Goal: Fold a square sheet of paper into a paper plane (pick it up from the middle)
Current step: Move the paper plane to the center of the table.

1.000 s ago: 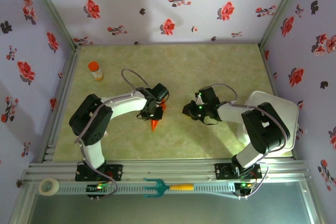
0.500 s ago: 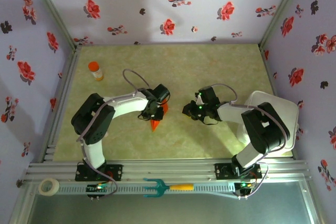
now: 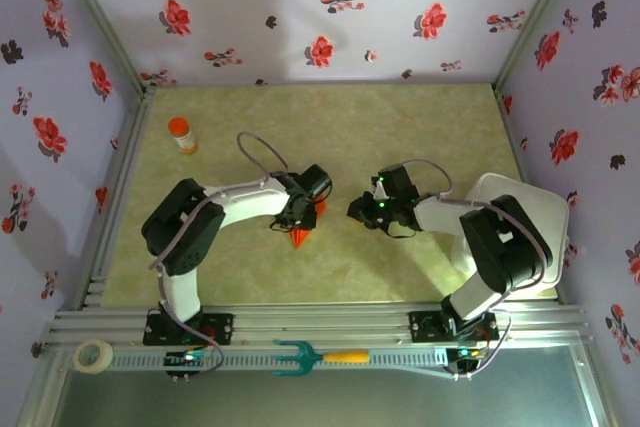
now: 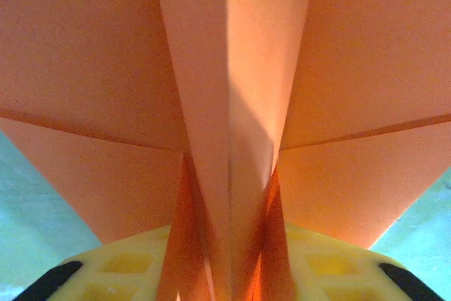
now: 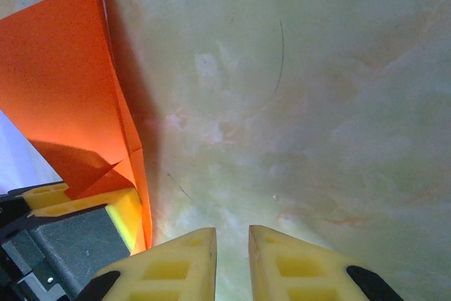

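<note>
Top external shows the paper plane (image 3: 299,235) around the middle of the table (image 3: 420,127), its nose pointing near and its far end under the left gripper (image 3: 303,215). Left wrist has the centre keel standing between the yellow fingers (image 4: 120,262), wings spreading to either side; whether they pinch it or merely flank it I cannot tell. Just to the right, the right gripper (image 3: 356,210) has its tips a slim gap apart, empty. I'd judge the paper feather-light, limp and easily crushed or slid, so it's best taken by the layered keel, mid-length
</note>
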